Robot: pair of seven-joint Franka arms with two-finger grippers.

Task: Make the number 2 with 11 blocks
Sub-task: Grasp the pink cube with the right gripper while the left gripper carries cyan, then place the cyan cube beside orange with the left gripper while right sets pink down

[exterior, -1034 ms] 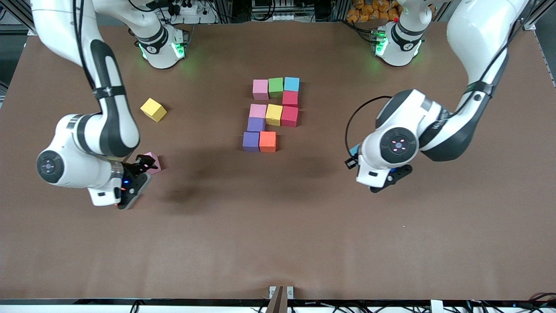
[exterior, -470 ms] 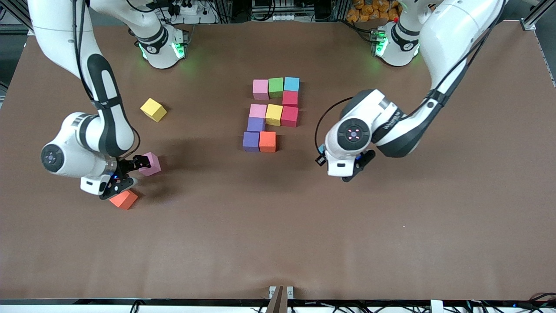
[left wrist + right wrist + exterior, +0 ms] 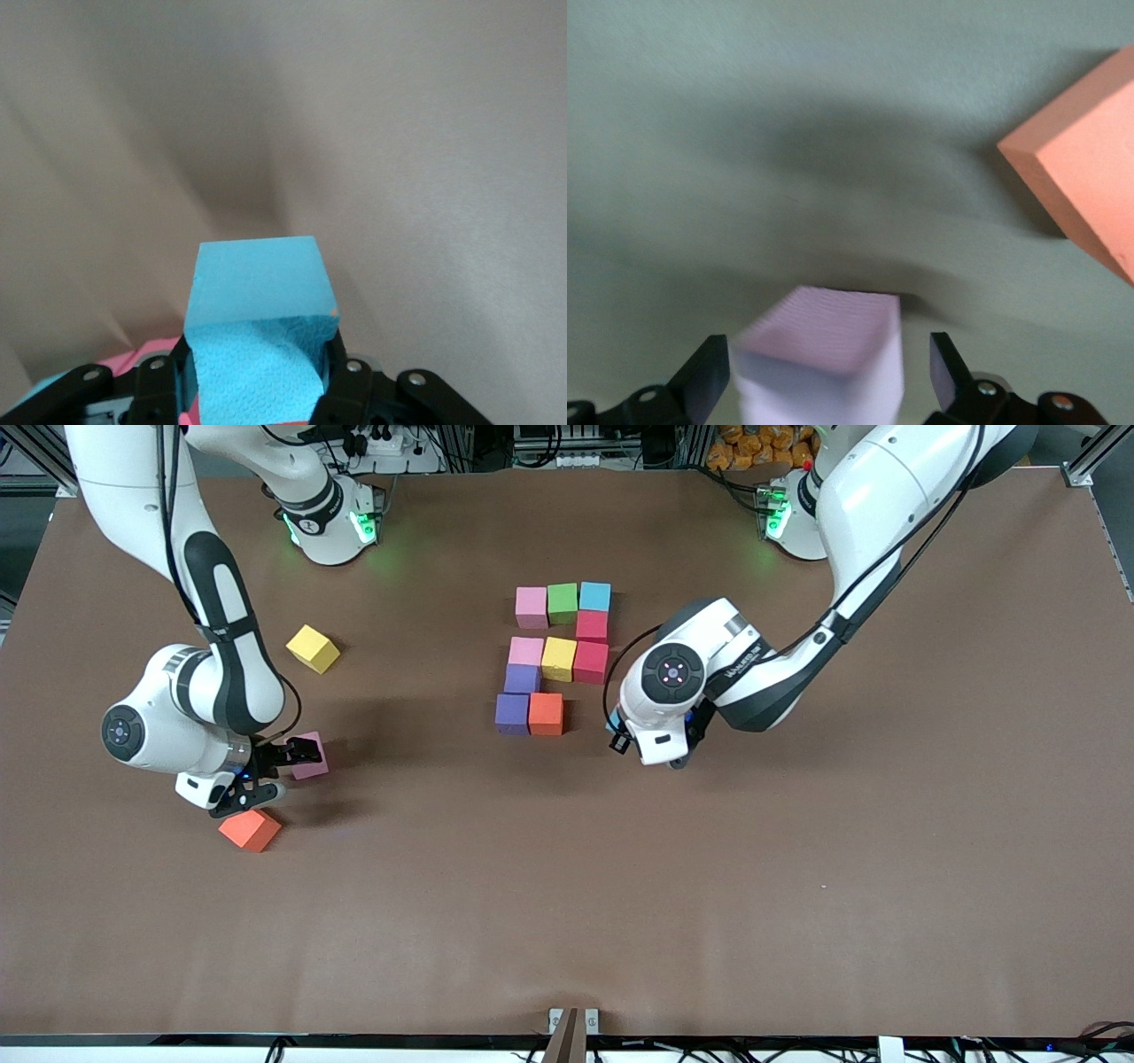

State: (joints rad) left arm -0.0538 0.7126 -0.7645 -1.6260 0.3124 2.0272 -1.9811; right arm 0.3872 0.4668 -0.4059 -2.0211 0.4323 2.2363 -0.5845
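The number 2 (image 3: 559,658) stands partly built mid-table from touching blocks: pink (image 3: 532,607), green (image 3: 563,602) and light blue (image 3: 595,596) farthest from the camera, orange (image 3: 546,713) and purple (image 3: 512,713) nearest. My left gripper (image 3: 622,740) (image 3: 257,376) is shut on a light blue block (image 3: 257,297) (image 3: 613,730), just beside the orange block toward the left arm's end. My right gripper (image 3: 270,775) (image 3: 824,376) is open, its fingers either side of a loose pink block (image 3: 312,760) (image 3: 824,354) without touching it.
A loose orange block (image 3: 251,830) (image 3: 1085,177) lies nearer the camera than the loose pink one. A loose yellow block (image 3: 313,648) lies farther away, toward the right arm's end. The brown table (image 3: 567,886) is bare nearer the camera.
The left arm has carried the light blue block toward the digit, now beside its nearest row. The right gripper shifted off the loose orange block and now straddles the pink block.
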